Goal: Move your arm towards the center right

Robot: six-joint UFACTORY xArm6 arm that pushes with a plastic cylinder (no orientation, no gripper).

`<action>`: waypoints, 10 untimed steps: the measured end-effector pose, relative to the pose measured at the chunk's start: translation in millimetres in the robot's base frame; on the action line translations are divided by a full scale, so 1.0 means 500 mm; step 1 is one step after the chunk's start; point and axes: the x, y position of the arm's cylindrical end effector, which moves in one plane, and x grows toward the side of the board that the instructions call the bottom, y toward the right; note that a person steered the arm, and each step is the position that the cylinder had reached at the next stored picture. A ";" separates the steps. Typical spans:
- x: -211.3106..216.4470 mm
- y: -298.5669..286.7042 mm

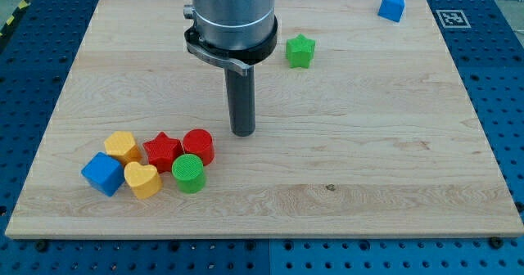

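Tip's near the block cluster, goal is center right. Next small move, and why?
Probably a short slide toward the view's right. My tip sits left of the board's middle, just above and right of the red cylinder. The green star lies further toward the view's top, so that path looks free of blocks.

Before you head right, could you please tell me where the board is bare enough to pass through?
The view's right half is open, between the green star and blue block above and the board's bottom edge. It is crowded at bottom left: six clustered blocks, the red cylinder nearest my tip.
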 end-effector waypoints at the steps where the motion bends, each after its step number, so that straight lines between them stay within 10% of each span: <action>1: 0.000 0.000; 10: -0.076 0.323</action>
